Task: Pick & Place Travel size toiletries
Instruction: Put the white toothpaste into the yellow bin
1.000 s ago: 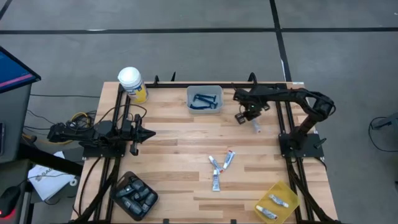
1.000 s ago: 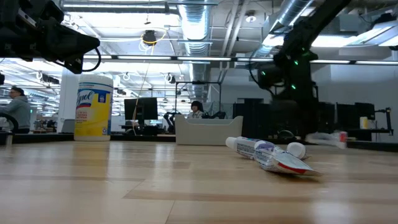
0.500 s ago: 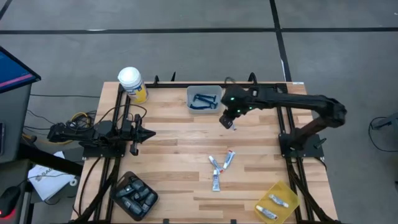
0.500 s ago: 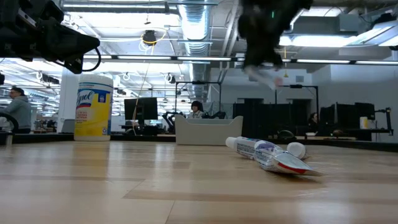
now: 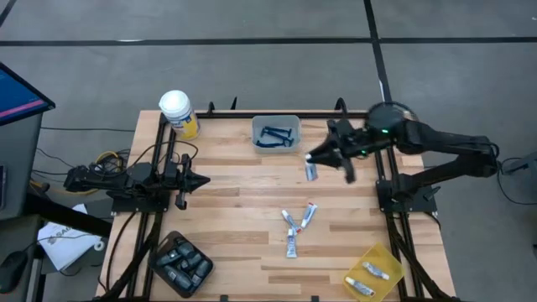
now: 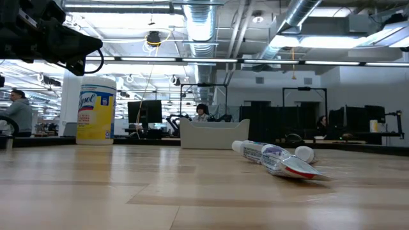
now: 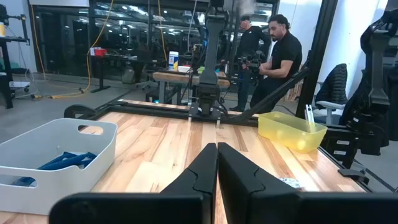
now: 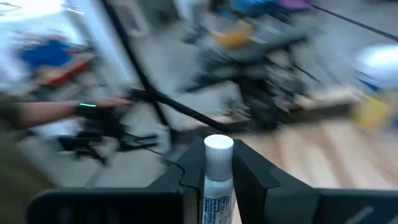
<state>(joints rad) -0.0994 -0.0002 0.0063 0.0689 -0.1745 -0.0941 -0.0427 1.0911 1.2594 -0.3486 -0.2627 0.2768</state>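
Note:
My right gripper hangs high over the far middle of the table, just right of the white bin of blue razors, and is shut on a white squeeze tube. Three more tubes lie flat on the wood at mid-table, and they also show in the low view as tubes. Other tubes lie in the yellow tray. Dark pods fill a black tray. My left gripper waits shut at the left edge. The low view does not show my right gripper. My right gripper pinches the white tube between its two fingers by the body, just below the cap. The white cap sticks out past the fingertips, and the fingers lie across the tube. It is lifted clear of the table.
A yellow jar with a white lid stands at the far left corner. The white bin and the yellow tray show ahead of my left gripper. Bare wood lies between the bin and the three tubes. People stand beyond the table.
My right gripper has risen with the tube, leaving the top of the low view. It swung from the far right toward the bin, then eased back a little, and the wrist turned. The held tube has gone up with it, clear of the table.

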